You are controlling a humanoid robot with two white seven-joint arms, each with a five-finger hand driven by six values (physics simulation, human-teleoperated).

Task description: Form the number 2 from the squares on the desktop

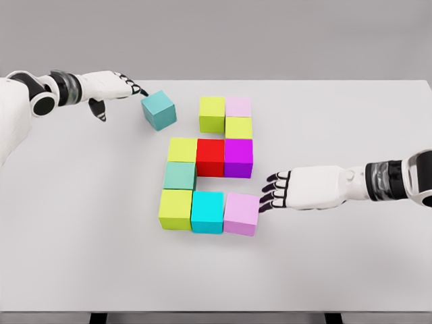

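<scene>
Left hand point(111, 86) extended flat from the upper left, fingers straight and relaxed, thumb hanging down, holding nothing. Fingertips point(140, 90) just at the upper-left corner of the loose teal cube point(158, 110); contact not certain. Teal cube lying up and left of the red cube point(210, 157), turned askew, edges not squared with the others, apart from the cluster.

Right hand point(297, 189) reaching in from the right, palm low over the table point(351, 263), fingers spread and slightly bent, empty. Dark fingertips point(268, 196) right beside the pink cube point(241, 213), touching or nearly so.

Cluster read from the red cube: yellow-green cube point(182, 150) touching on the left, purple cube point(238, 157) touching on the right. Above the purple one, another yellow-green cube point(238, 127), then pale pink cube point(238, 106) with a lime cube point(212, 113) beside it at top. Below-left of red, sea-green cube point(179, 175), then a lime-green cube point(175, 208), cyan cube point(207, 212) and the pink cube forming the bottom row.

Long axis of the figure running away from the robot, top row farthest. No labels or writing on any cube.
</scene>
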